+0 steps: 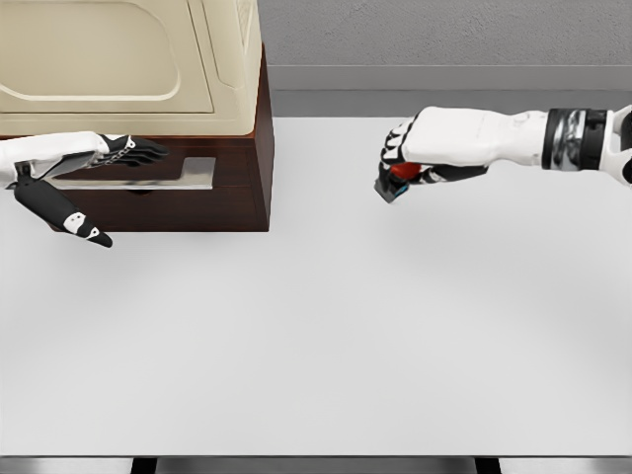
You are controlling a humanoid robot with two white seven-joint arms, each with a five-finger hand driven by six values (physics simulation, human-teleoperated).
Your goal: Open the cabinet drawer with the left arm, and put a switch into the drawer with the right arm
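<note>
White table (326, 336), cabinet (197, 118) at back left. Left hand (94, 163) fingers extended over drawer handle (148, 176), nothing gripped. Right hand (420, 153) pinches small switch (395, 178) above table; looks light, rigid, slippery, best held by its sides.
</note>
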